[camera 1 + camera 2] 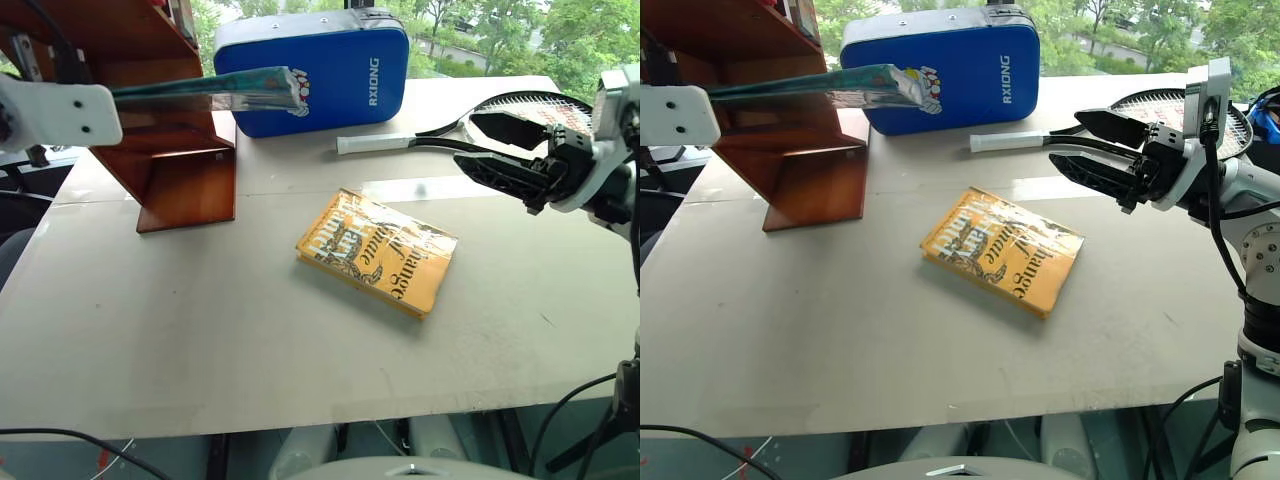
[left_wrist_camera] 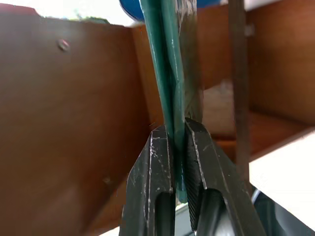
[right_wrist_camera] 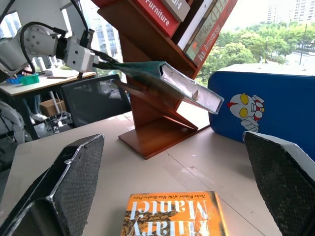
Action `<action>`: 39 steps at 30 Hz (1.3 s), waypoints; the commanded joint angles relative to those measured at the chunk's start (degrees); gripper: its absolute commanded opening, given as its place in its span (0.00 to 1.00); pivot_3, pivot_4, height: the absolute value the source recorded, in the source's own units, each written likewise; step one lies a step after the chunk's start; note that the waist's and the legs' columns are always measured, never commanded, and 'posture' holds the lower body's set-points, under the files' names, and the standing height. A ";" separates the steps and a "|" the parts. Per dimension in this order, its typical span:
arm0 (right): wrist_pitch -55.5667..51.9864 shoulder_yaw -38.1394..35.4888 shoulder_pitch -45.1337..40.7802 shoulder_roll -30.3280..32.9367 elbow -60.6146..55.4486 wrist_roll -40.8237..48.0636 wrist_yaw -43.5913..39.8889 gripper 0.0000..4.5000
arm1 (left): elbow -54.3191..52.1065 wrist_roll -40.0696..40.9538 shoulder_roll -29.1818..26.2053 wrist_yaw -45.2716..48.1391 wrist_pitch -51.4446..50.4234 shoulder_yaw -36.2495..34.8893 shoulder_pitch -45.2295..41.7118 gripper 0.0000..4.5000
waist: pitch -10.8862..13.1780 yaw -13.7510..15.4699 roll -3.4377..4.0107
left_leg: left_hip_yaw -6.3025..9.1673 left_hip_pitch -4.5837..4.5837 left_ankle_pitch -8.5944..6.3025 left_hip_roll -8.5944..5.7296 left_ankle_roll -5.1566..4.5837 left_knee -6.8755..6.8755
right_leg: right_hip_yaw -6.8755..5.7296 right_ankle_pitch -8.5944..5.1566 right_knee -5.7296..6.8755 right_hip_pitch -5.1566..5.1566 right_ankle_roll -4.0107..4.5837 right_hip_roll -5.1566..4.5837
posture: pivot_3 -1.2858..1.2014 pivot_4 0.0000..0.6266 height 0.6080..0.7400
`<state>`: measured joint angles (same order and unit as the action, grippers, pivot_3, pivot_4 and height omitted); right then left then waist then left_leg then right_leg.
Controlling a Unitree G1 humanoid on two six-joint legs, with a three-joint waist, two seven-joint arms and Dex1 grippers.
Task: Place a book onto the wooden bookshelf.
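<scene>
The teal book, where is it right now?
The teal book is off the table, clamped in the left gripper on the robot's left, held roughly level in front of the wooden bookshelf, its free end near the blue case.

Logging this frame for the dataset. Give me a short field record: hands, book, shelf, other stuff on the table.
left hand: shut on the book's edge, beside the shelf
right hand: open, empty, above the table
book: teal, held roughly flat in the air, in front of the shelf, not yet on it
shelf: reddish wood, on the table, other books on an upper board
yellow book: flat on the table
blue case: behind
racket: behind the right hand
</scene>
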<state>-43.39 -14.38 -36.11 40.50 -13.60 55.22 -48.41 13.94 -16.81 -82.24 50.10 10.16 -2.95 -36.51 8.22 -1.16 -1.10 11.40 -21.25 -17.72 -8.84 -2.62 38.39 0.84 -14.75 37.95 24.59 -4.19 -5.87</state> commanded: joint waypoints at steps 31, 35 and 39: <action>3.59 3.09 0.88 0.56 0.56 -7.36 -4.17 1.00 | -20.02 24.56 12.11 10.13 -22.26 -32.26 20.85 0.98 | -0.07 -1.20 0.11 | -0.03 -0.06 0.00 0.01 0.00 0.09 | -0.03 0.00 0.10 0.07 0.00 -0.03 | 0.52 0.24 1.00; 4.45 2.83 4.58 1.20 -0.23 -9.09 -4.80 1.00 | -30.94 39.31 20.44 11.63 -38.60 -34.67 26.24 0.98 | -0.08 -1.42 0.09 | -0.05 -0.08 0.00 0.02 0.00 0.18 | 0.00 0.00 0.10 0.08 0.01 0.00 | 0.52 0.24 1.00; 12.42 3.69 16.95 2.46 -0.05 -17.75 -5.49 1.00 | -40.72 46.37 33.17 5.15 -45.24 -24.91 32.30 0.98 | -0.23 -0.66 0.25 | -0.06 -0.06 0.00 0.02 0.00 0.21 | -0.04 0.00 0.04 0.01 0.01 -0.02 | 0.52 0.24 1.00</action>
<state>-35.34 -10.45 -22.58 42.52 -12.87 41.23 -53.36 -22.43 26.42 -53.01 58.80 -33.39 -32.25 -5.34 7.99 -1.82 -0.85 11.37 -21.29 -17.72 -8.84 -2.63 38.62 0.73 -14.74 37.94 24.51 -4.19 -5.93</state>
